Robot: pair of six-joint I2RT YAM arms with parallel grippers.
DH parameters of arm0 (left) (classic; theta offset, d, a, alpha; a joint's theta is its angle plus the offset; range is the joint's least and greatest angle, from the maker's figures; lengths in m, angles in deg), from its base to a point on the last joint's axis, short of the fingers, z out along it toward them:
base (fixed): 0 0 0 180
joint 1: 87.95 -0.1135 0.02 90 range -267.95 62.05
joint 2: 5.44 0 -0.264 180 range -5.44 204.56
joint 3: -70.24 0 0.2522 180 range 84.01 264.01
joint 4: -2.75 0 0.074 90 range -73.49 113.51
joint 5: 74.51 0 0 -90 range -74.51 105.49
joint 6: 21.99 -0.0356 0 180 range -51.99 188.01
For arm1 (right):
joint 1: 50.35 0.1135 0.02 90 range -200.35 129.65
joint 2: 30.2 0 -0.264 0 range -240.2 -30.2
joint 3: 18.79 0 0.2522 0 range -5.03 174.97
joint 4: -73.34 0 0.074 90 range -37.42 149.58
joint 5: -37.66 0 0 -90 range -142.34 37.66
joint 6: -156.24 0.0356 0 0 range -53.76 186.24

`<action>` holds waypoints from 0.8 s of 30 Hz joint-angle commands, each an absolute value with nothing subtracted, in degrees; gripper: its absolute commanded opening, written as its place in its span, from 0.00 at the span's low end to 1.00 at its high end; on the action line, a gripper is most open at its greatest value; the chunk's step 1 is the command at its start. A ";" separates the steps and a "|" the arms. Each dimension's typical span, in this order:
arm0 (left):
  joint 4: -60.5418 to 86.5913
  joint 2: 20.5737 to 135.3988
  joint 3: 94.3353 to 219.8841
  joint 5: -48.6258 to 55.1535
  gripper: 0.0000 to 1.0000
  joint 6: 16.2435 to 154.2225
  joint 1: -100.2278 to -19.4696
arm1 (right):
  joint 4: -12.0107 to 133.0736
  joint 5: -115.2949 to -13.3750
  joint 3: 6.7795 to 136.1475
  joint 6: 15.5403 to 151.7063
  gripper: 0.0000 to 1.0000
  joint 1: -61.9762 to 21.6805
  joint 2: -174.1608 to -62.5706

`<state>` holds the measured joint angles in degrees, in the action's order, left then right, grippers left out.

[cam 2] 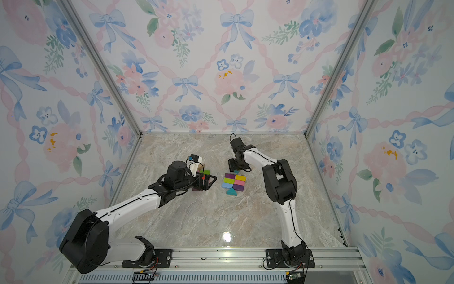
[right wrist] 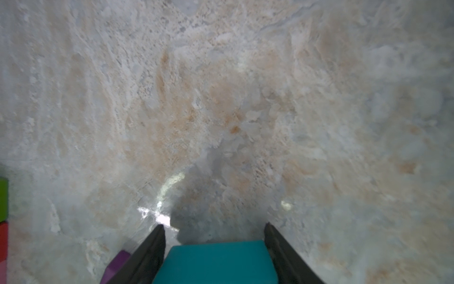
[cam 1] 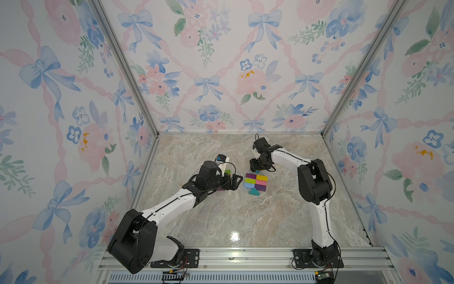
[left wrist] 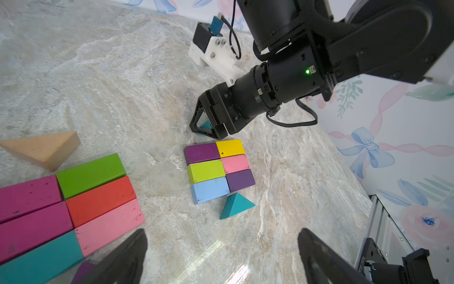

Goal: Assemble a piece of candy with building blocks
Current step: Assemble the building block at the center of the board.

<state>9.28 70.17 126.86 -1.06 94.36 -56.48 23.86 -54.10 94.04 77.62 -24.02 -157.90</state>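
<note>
Six building blocks form a two-by-three slab (cam 1: 255,182) (left wrist: 218,168) in purple, yellow, lime, pink, blue and dark purple. A teal triangular prism (cam 1: 253,192) (left wrist: 235,205) lies with its point toward the slab's near end. At the far end my right gripper (cam 1: 256,169) (right wrist: 214,225) reaches down to the table, opening around another teal block (right wrist: 216,263) (left wrist: 205,124); its fingers lie along both sides. My left gripper (cam 1: 237,182) (left wrist: 221,258) hovers left of the slab, open wide and empty.
Spare blocks lie under and beside my left wrist: a green brick (left wrist: 91,174), a red one (left wrist: 100,200), a pink one (left wrist: 109,226), magenta ones (left wrist: 29,196), a teal one (left wrist: 39,260) and a tan prism (left wrist: 44,150). Flowered walls enclose the marble table (cam 1: 245,221).
</note>
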 commanded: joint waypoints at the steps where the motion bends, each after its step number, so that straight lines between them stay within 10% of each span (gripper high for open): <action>1: 9.12 68.23 125.67 -1.12 0.98 95.64 -56.40 | 22.05 -56.03 93.67 78.29 0.68 -23.63 -156.95; 24: 9.09 69.19 125.73 -0.68 0.98 96.57 -55.95 | 18.16 -58.14 102.69 75.14 0.71 -24.20 -160.99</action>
